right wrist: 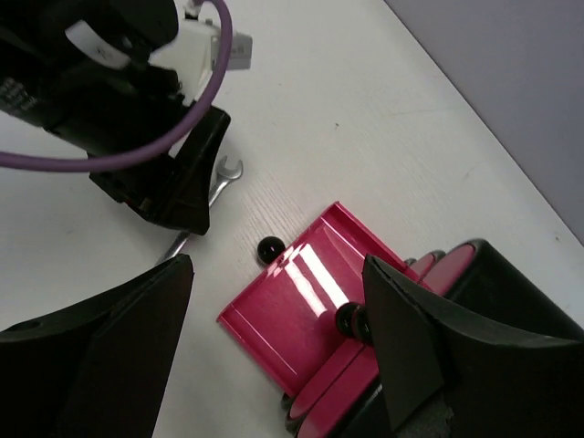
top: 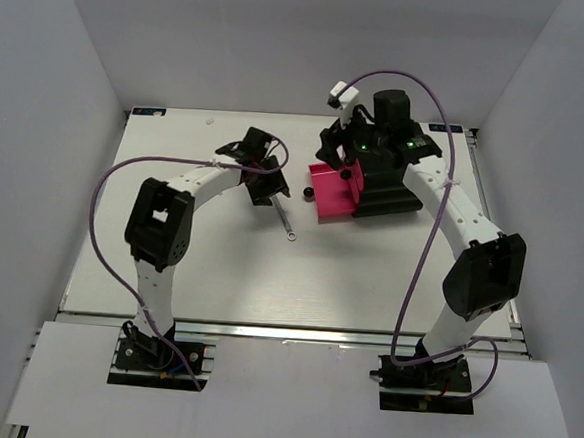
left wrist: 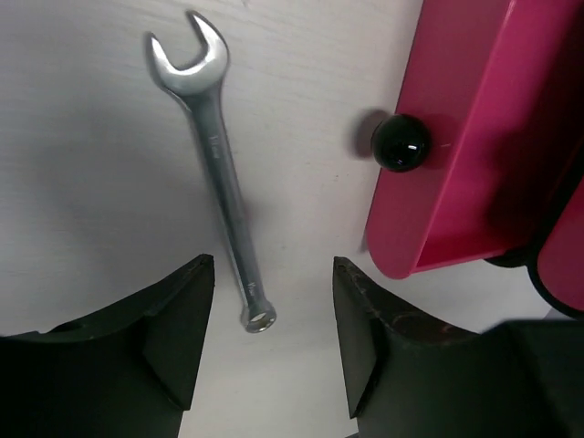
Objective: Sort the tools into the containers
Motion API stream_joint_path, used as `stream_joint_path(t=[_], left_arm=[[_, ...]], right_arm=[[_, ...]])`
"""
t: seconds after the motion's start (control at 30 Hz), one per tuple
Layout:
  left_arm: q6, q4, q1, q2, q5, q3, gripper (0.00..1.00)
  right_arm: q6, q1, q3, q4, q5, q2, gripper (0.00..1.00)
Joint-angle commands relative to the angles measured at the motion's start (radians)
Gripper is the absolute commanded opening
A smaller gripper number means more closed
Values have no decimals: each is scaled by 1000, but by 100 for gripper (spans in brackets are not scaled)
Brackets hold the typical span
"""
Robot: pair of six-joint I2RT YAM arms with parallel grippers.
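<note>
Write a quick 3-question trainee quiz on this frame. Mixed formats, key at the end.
1. True or false: the left pincer is shut on the wrench.
2. Multiple choice: what shows inside the pulled-out drawer? A) the wrench B) a screwdriver C) no tool
3. Short answer: which end of the wrench lies nearest the left pincer?

Key
1. False: the pincer is open, and the wrench lies flat on the table.
2. C
3. The ring end; the open-jaw end points away.
</note>
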Motion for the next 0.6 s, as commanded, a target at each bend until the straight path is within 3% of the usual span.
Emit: stream_joint_path(t=[0.0, 0.23, 0.57], left_arm=[[-50, -155, -41, 73, -70, 95, 63], [-101, -345, -82, 190, -229, 288, 60], [-110, -484, -116, 342, -283, 417, 52]], right_arm=[[76, -44, -55, 79, -25, -59, 80], [136, -121, -174, 150, -55, -148, 80], [186, -178, -319, 248, -86, -267, 80]])
